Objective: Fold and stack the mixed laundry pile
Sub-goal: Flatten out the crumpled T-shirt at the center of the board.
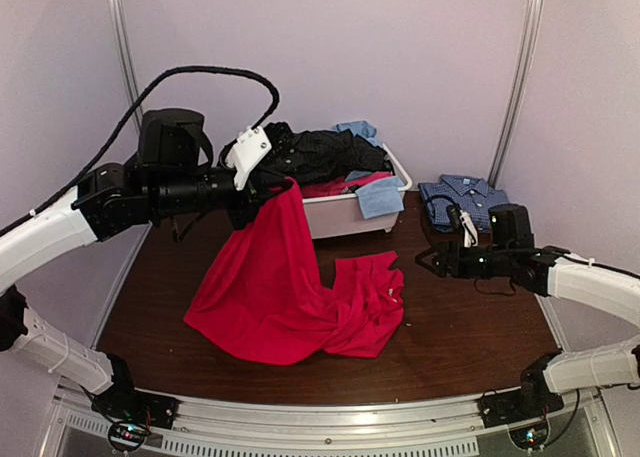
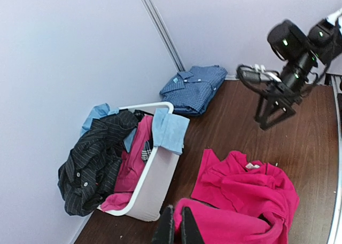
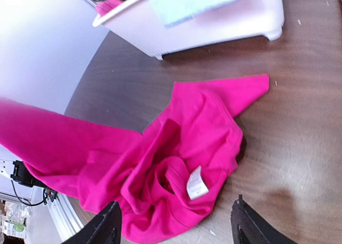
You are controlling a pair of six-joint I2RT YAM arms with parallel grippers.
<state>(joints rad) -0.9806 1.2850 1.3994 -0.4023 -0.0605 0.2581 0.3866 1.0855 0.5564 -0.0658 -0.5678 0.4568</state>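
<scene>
The left claw point(image 1: 290, 184) is closed on one edge of the pink-red garment point(image 1: 285, 287) and holds it up in front of the white tub point(image 1: 345, 217). The cloth hangs down from that grip, and its lower part lies crumpled on the worktop point(image 1: 460, 327) in front of the tub. The right claw point(image 3: 176, 222) hovers low over the garment's bunched end with its jaws wide apart and nothing between them; a white label point(image 3: 196, 182) shows in the folds just below it.

A black pinstriped garment point(image 1: 315, 152) is heaped in the tub, and a light blue cloth point(image 1: 380, 199) drapes over the tub's front rim. The blue checked shirt point(image 1: 462, 195) lies folded to the right of the tub.

The step in hand looks like spreading this garment out before folding it. The next move likely calls for the right claw to drop onto a free edge or corner of the bunched end and pinch a single layer. Both arms could then pull the cloth taut and lay it flat in front of the tub.
</scene>
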